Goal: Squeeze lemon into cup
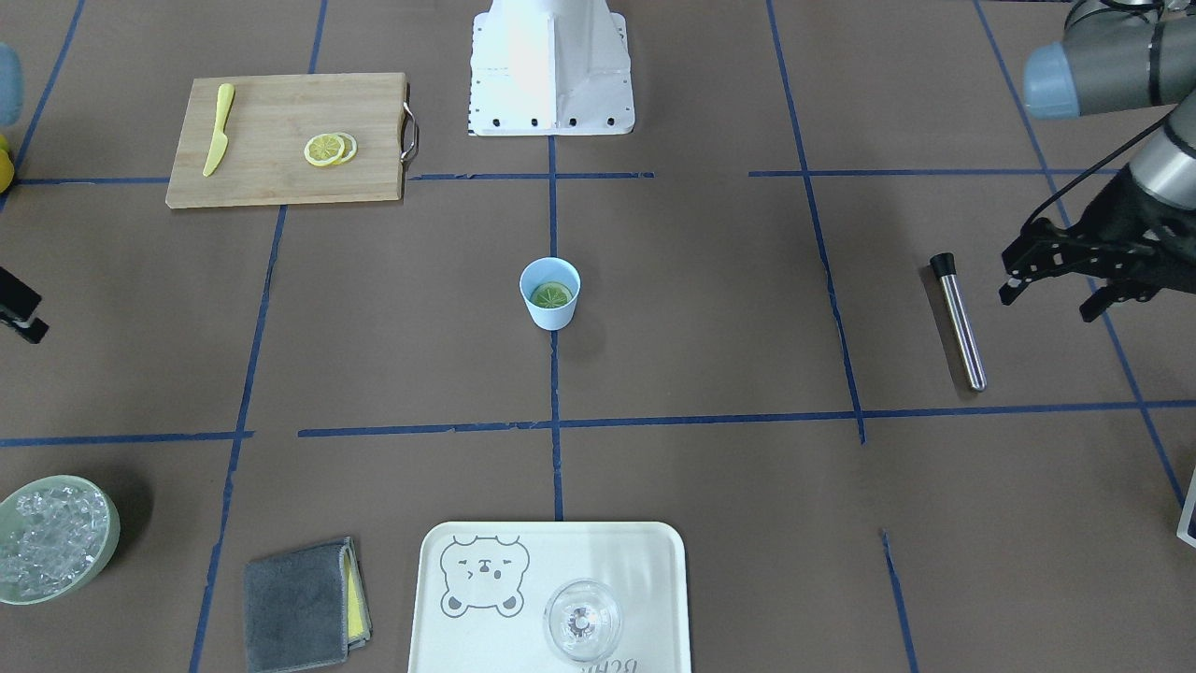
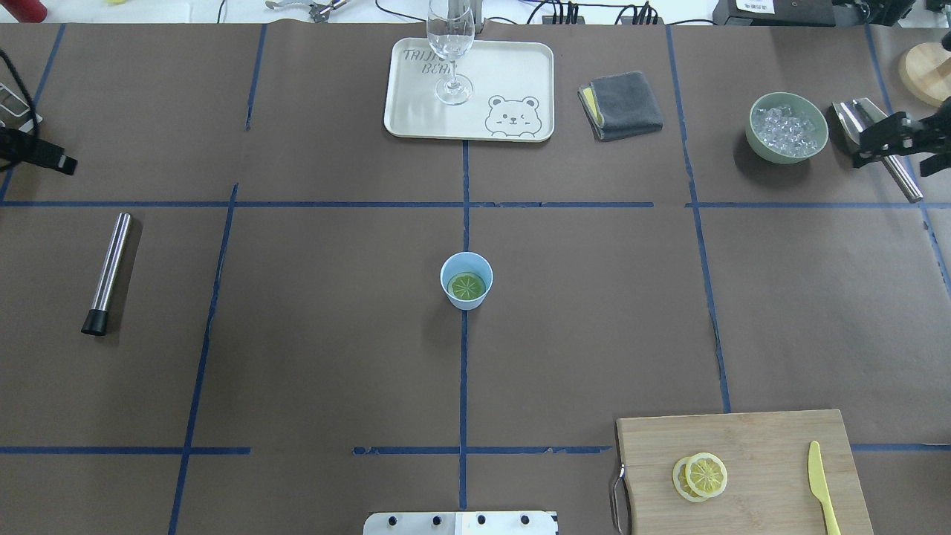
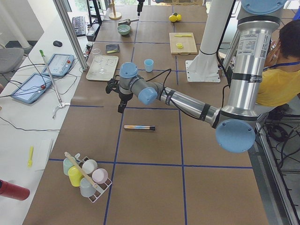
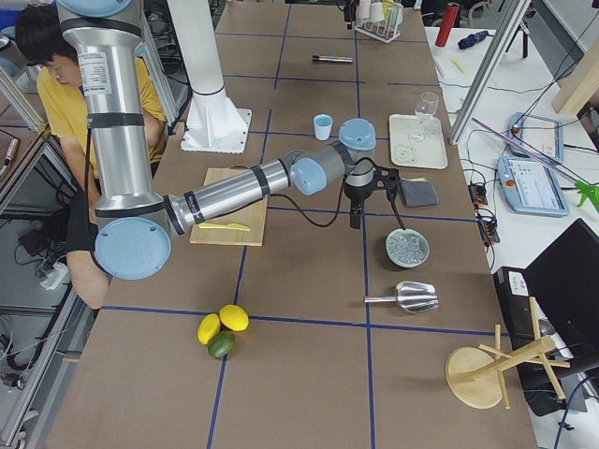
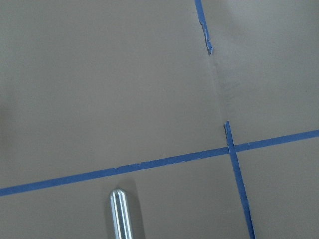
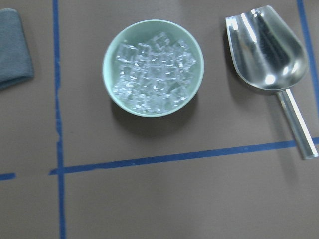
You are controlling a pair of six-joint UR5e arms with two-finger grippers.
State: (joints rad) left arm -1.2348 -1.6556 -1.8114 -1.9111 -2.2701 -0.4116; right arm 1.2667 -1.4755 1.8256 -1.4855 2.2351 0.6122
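Lemon point(image 2: 467, 286) lies in cup point(image 2: 466, 261), well apart from left end effector point(image 1: 1046, 301).

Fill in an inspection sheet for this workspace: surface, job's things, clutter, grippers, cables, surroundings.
Surface: brown table with blue tape grid.
Job's things: lemon slice lies inside upright blue cup, mid-table.
Clutter: cutting board with two overlapping slices and yellow knife; metal rod; ice bowl; scoop; grey cloth; tray with glass.
Grippers: left gripper and right gripper both open, empty, far from the cup.
Cables: black cable looping above the left gripper.
Surroundings: seated person; tablets on side bench.
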